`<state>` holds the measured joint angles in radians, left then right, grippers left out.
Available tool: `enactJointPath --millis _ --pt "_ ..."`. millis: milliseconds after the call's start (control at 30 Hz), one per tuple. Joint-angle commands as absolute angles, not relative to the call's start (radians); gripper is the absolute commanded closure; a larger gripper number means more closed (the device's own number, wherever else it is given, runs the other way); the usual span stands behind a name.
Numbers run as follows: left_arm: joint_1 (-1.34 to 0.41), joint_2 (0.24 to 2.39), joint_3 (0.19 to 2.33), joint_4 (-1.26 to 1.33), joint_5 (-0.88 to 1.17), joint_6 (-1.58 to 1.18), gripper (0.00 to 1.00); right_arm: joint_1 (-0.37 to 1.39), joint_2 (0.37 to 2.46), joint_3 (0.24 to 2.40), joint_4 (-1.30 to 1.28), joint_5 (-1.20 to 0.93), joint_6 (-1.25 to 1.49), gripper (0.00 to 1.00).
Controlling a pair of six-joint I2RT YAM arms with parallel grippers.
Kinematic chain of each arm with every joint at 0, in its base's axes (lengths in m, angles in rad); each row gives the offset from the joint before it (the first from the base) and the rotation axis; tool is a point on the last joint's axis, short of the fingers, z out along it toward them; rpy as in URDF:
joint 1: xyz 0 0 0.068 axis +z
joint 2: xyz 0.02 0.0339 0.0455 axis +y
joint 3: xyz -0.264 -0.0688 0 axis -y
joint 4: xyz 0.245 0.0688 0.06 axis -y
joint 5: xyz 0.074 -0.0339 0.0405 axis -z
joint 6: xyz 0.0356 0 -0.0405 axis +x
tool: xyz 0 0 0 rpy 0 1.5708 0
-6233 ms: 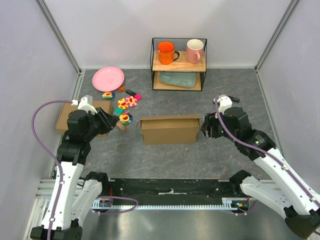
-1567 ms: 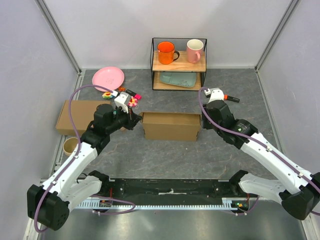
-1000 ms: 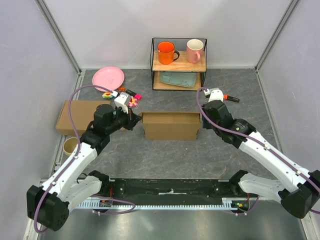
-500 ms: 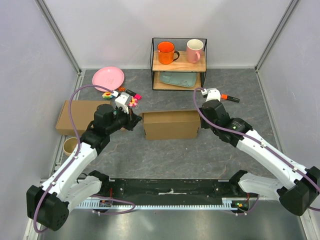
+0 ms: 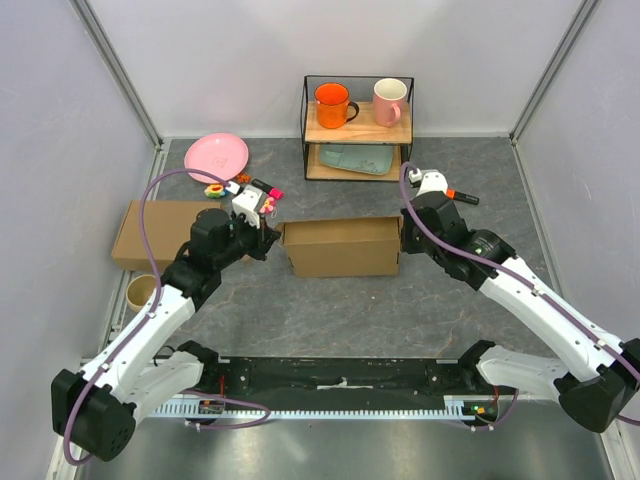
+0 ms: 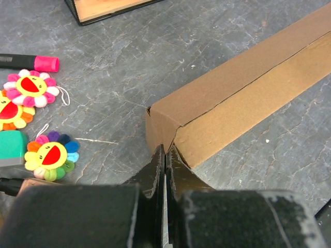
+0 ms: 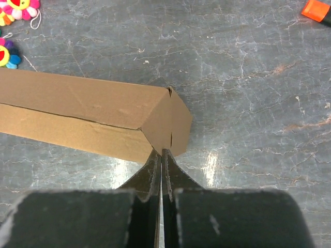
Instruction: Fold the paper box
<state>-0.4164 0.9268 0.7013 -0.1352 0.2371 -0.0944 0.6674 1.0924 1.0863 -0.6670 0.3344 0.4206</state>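
At the far left a closed brown carton (image 5: 150, 232) lies against the wall, with a paper cup (image 5: 138, 292) just in front of it and a pink plate (image 5: 216, 157) further back. Beside them sit 4 flower toys (image 6: 51, 154) and a pink-capped marker (image 6: 31, 63). The left gripper (image 6: 165, 155) reaches in from that side with its 2 fingers pressed together, their tips at the upper corner of the paper box's left end (whether any cardboard is caught between them cannot be told). The paper box (image 5: 342, 246) lies in the middle of the grey table (image 5: 330, 320), folded up into a long, low open-topped shape, its length running left to right between the 2 arms. Behind it stands a black wire shelf (image 5: 358, 128) carrying an orange mug (image 5: 331, 105) and a pink mug (image 5: 389, 101) on its upper board. The right gripper (image 7: 161, 157) meets the box's right end, fingers likewise pressed together with no gap showing, tips touching the top edge of the end panel. An orange marker (image 5: 462, 196) lies on the table to the right, behind that arm.
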Motion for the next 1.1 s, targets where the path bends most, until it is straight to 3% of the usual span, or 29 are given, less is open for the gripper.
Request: enactJointPath --millis 0,500,1067 --pt "-0.439 0.928 0.738 -0.160 0.181 -0.017 0.98 0.663 1.069 1.141 -0.655 0.319 0.483 1.00" --pt "-0.463 0.963 0.836 -0.199 0.025 0.083 0.98 0.660 1.006 1.135 -0.715 0.382 0.515 1.00" --pt "-0.494 1.107 0.942 -0.207 0.112 -0.037 0.98 0.594 1.118 1.164 -0.664 0.293 0.558 1.00"
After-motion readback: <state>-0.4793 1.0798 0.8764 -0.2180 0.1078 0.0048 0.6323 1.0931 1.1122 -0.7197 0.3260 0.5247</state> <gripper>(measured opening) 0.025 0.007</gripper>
